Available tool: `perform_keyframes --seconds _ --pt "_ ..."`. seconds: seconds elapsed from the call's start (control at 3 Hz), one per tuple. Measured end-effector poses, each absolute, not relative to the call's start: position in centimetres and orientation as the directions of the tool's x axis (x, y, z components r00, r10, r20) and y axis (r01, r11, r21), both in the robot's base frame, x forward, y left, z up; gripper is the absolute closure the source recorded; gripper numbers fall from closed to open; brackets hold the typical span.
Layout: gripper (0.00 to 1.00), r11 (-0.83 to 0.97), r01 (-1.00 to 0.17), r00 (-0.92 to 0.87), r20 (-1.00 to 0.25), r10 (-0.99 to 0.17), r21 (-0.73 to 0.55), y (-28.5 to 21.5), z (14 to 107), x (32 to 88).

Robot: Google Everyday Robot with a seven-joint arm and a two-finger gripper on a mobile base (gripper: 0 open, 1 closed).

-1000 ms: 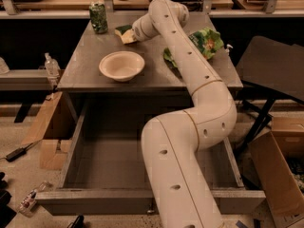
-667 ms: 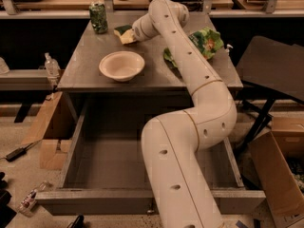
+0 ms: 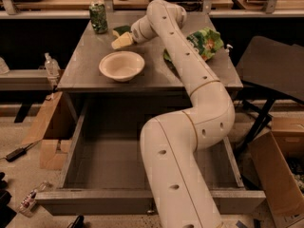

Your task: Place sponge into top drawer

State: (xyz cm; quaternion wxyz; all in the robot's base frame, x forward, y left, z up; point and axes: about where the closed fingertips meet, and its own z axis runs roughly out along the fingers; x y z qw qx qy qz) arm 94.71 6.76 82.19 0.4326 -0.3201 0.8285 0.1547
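Observation:
The sponge (image 3: 120, 41), a pale-yellow block with a dark green layer, is tilted at the back of the tabletop, just behind the bowl. My gripper (image 3: 126, 36) is at the sponge and open around it, with the arm reaching over the table from the right front. The top drawer (image 3: 95, 201) is pulled wide open below the table's front edge. Its grey inside shows nothing in it on the left, and my arm hides its right part.
A white bowl (image 3: 122, 65) stands on the grey table (image 3: 80, 75). A green can (image 3: 99, 17) is at the back left and a green snack bag (image 3: 207, 42) at the right. Cardboard boxes (image 3: 51, 127) flank the drawer. A dark chair (image 3: 275, 65) stands at the right.
The sponge has shifted a little toward the table's front, closer to the bowl. The sponge now sits tilted at my open gripper.

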Motion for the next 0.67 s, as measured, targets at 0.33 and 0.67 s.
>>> perform_keyframes --seconds 0.33,0.67 --pt "0.42 0.745 -0.667 -0.423 -0.814 -0.399 -0.018 7.07 81.82 94.71" --pt "0.65 0.745 -0.667 -0.423 -0.814 -0.399 -0.018 7.07 82.21 94.71"
